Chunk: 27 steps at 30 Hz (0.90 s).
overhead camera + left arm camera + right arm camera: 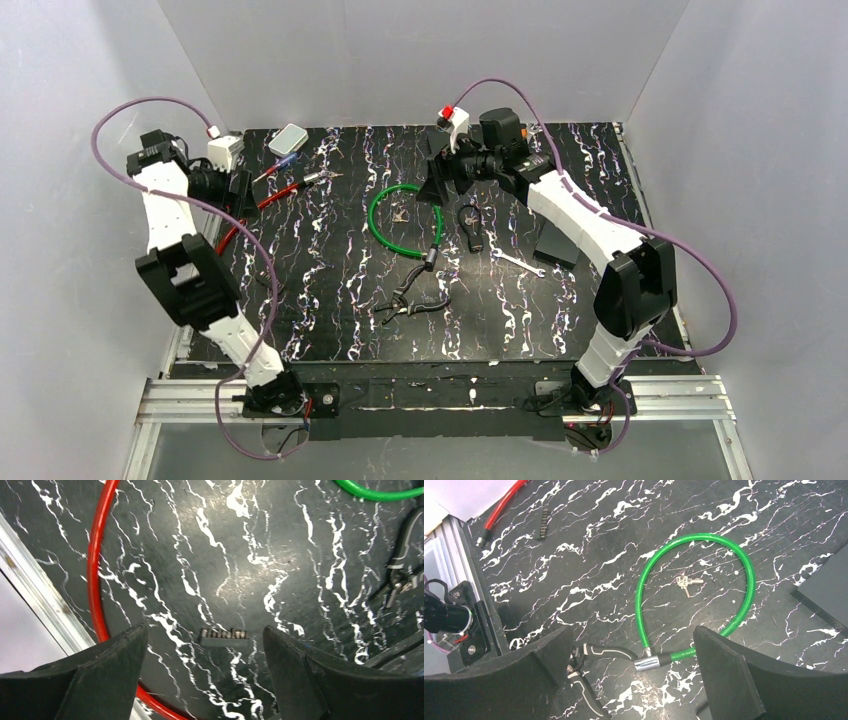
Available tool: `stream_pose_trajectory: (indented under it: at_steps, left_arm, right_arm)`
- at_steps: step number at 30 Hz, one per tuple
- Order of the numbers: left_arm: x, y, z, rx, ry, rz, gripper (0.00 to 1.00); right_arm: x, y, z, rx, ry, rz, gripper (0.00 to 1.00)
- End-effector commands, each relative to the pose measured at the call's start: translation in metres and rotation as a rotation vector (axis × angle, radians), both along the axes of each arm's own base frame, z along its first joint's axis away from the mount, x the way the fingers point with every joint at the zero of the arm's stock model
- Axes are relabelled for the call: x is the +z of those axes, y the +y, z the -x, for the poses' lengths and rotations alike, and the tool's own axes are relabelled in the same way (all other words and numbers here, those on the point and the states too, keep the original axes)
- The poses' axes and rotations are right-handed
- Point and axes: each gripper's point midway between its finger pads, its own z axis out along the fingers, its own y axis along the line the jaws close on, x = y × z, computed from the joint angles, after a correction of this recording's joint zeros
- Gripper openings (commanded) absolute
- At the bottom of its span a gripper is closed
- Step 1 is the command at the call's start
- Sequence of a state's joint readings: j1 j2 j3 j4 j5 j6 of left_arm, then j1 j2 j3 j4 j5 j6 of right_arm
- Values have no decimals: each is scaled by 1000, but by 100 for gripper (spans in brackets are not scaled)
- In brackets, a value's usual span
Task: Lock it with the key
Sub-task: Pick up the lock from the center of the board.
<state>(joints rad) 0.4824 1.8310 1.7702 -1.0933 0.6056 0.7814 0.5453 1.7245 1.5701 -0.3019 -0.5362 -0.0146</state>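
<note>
At the far left of the bench (330,300), the left jaws are held wide apart, and nothing is gripped between them. A red cable (95,580) is seen just beside them, bent in a curve. In the left wrist view, a small black strip (224,636) with metal bits is shown lying flat on the bench under the gap. This strip can be made out from above. A grey box (288,138) is set near the back edge.

In the middle, the green lock (385,215) is laid in a loop. The keys (687,583) are found inside that loop, flat on the bench and touched by no arm. They are ringed by the green cable but kept apart from it. They are shown much more clearly in the right wrist view than from above. Both ends of the lock are joined at a metal piece (648,662), and pliers (594,655) are laid just beside it.

The right jaws are held above the loop's back edge, spread wide, with nothing gripped. Further right, a black clip (470,225), a wrench (518,263) and a black block (555,245) are seen near each other.
</note>
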Motion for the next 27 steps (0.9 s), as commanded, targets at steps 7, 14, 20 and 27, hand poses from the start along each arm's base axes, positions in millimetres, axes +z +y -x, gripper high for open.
stream_pose_trajectory:
  at_steps: [7,14,20,27]
  left_arm:
    - [-19,-2,-87,-191,-106,-27,80]
    - [-61,-9,-134,-240,-102,-70,78]
    - [-98,-5,-159,-242,-103,-112,78]
    - [-133,5,-169,-218,-71,-148,75]
  right_arm:
    - [-10,-11,8,12,-11,54,98]
    - [-17,-13,9,4,5,63,98]
    - [-25,-14,8,-1,22,74,98]
    - [-37,-13,7,4,50,89,98]
